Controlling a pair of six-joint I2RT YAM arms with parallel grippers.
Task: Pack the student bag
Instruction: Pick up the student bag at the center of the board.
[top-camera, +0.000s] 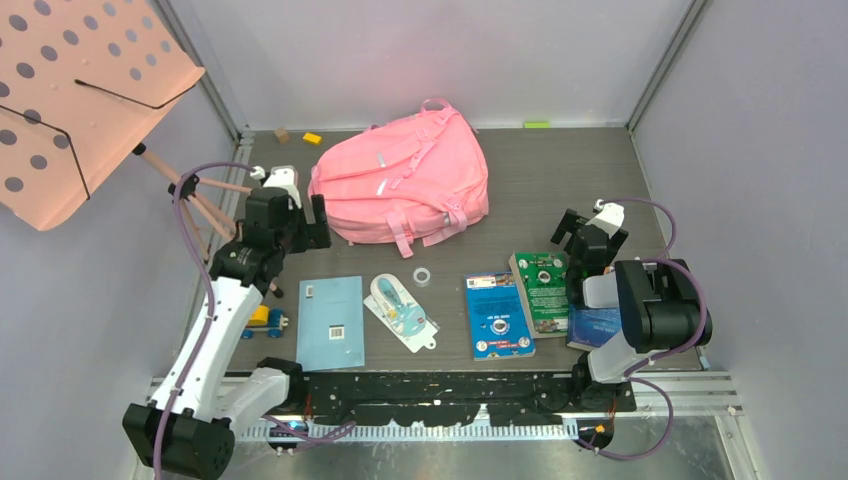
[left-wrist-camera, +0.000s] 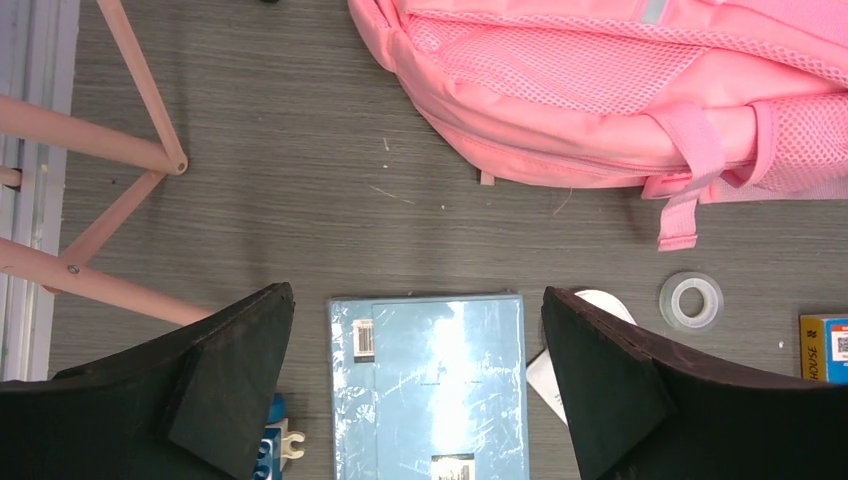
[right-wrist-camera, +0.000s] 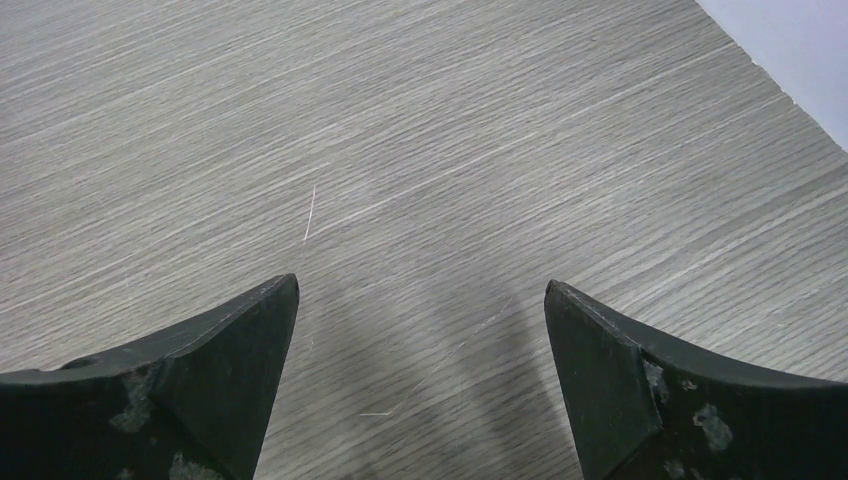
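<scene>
Left gripper (left-wrist-camera: 418, 293) spread wide, student bag (left-wrist-camera: 560, 120) just beyond

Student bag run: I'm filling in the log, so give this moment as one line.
student bag: lying on table | left gripper: open, empty | right gripper: open, empty, over bare table

Pink student bag (top-camera: 400, 185), grey wood-grain table (top-camera: 540, 185)

A salmon-pink perforated music stand (top-camera: 80, 90) stands far left. Along the near tabletop (top-camera: 560, 170) lie, left to right, a toy vehicle (top-camera: 264, 320), light-blue notebook (top-camera: 331, 321), blister pack (top-camera: 400, 311), clear tape roll (top-camera: 422, 275), blue book (top-camera: 497, 315) and green book (top-camera: 541, 290).
</scene>
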